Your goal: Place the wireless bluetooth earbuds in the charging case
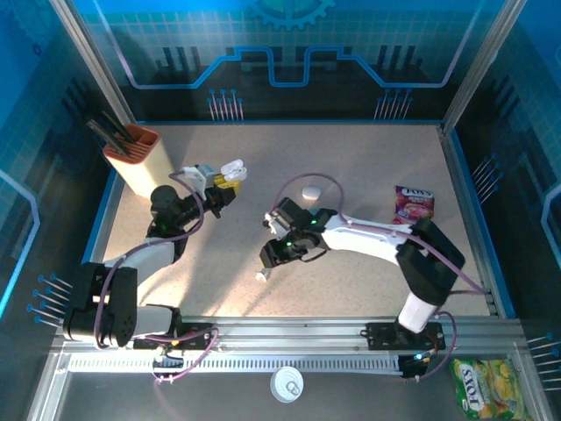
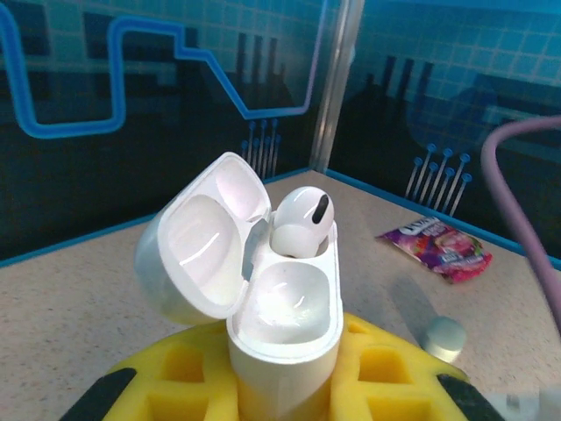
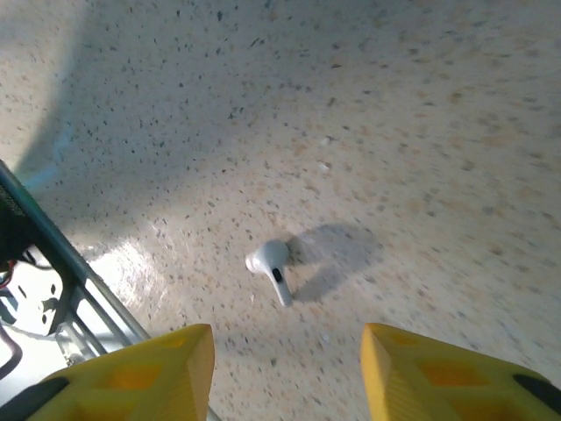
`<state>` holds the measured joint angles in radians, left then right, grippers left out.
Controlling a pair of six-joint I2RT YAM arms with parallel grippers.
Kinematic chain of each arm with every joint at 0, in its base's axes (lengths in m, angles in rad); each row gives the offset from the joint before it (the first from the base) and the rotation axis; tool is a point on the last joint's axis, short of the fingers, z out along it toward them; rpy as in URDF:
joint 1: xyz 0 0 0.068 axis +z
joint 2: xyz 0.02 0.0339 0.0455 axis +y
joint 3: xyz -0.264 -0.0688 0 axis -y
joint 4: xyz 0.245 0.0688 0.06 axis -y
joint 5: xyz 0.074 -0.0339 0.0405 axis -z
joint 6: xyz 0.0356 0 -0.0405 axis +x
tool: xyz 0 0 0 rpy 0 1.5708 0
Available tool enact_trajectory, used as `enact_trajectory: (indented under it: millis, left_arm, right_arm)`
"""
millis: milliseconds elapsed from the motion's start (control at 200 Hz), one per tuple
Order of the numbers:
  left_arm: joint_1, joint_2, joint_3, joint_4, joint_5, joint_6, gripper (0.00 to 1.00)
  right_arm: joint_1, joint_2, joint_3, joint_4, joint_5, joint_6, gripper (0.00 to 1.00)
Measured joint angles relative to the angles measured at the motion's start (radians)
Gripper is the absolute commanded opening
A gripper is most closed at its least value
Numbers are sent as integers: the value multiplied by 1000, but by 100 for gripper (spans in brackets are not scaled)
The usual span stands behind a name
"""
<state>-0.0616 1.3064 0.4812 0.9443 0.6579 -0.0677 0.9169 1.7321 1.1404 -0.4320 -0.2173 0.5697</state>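
Seemingly halfway | left end effector point(image 1: 221, 184) clamped on open charging case point(image 2: 285, 324) | seated earbud point(image 2: 302, 224) in its 12 o'clock socket, 6 o'clock socket empty | loose earbud point(image 3: 270, 263) on tabletop point(image 3: 421, 132), 12 o'clock of right end effector point(image 3: 287, 368), parted, empty.

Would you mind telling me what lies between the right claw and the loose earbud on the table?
The stretch is bare: in the right wrist view, speckled tabletop alone separates the right claw from the earbud lying ahead of it.
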Motion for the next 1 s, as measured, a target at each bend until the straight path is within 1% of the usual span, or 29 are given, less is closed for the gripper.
enact_trajectory:
  millis: [185,450,795,1000]
  left_arm:
    - [19,-10,-1,-16,-27,-13,14]
    - [21,-54,-2,-51,-30,-24,15]
    - [22,-81,-2,-67,-29,-51,15]
    - [22,-85,-2,-73,-24,-58,15]
  right_arm:
    - [66,125,120,-60,47,14,36]
    - [71,215,181,-155,67,-5,30]
    - [79,261,243,-197,33,-23,33]
    - [91,289,269,-219,26,-39,32]
